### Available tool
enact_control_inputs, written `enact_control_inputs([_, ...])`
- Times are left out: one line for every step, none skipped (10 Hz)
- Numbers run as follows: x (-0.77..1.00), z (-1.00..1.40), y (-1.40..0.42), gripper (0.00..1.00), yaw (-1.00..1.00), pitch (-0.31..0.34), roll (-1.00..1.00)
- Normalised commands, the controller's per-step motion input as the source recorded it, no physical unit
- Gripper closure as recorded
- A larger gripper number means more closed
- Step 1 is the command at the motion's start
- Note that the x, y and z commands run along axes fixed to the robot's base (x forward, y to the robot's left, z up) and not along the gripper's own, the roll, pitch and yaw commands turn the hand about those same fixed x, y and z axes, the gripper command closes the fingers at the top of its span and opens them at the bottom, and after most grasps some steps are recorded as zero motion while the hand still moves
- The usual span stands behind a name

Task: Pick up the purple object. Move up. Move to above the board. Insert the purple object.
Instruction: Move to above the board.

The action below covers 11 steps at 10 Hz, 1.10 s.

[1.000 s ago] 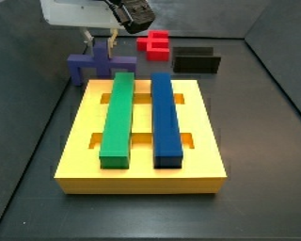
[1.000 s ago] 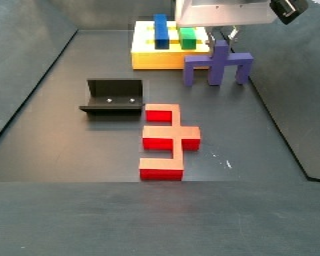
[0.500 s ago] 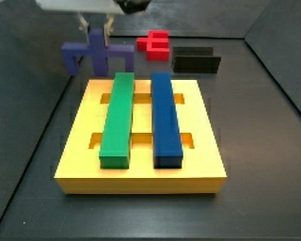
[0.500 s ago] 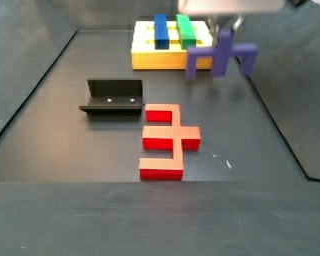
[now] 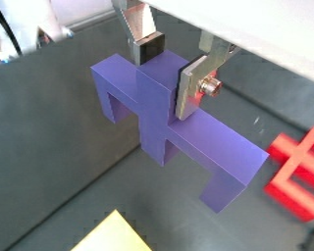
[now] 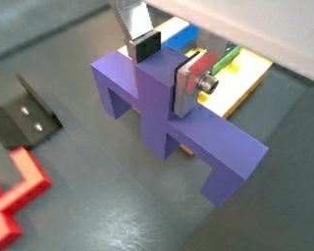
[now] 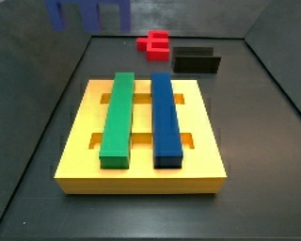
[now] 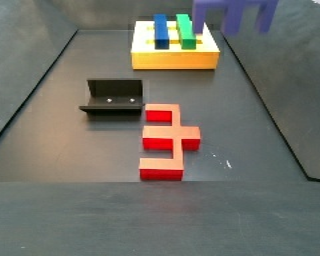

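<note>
End effector (image 6: 167,65) — clamped on purple object (image 6: 171,118)

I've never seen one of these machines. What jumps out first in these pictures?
The purple object hangs in the air, pinched between the silver fingers of the gripper, high near the top edge in both side views. Below sits a yellow board carrying a green bar and a blue bar side by side. A red piece lies on the dark floor beside the fixture.

Both wrist cams sat right up close, looking down past the claw (image 5: 169,67) at the desk (image 5: 68,157). The side cams faced each other from opposite ends: one over the yellow board (image 7: 140,141), one over the red piece (image 8: 166,140), sharing both.
</note>
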Motion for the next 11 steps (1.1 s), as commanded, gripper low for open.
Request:
enact_control_inputs([0.05,1.40,-0.01,1.00,-0.01,0.068,-0.05])
enact_control_inputs([0.03,0.52,0.00,1.00,-0.01,0.112,-0.05])
enact_control_inputs([0.03,0.25,0.00,1.00,0.00,0.094,-0.05])
enact_control_inputs([1.02,0.32,-1.40,1.00,-0.19,0.080,-0.01])
enact_control_inputs([1.01,0.33,-1.40,1.00,-0.19,0.077,0.00])
enact_control_inputs([1.10,0.28,-1.40,1.00,-0.07,0.186,0.09])
enact_control_inputs([1.16,0.34,-1.40,1.00,-0.04,0.201,0.04])
enact_control_inputs([0.79,0.26,-0.98,1.00,-0.02,0.184,0.07])
enact_control_inputs([0.58,0.18,-0.71,1.00,-0.01,0.164,0.09])
enact_control_inputs([0.23,0.09,-0.28,1.00,0.00,0.067,0.04])
enact_control_inputs([0.16,0.07,-0.20,1.00,0.00,0.040,0.03])
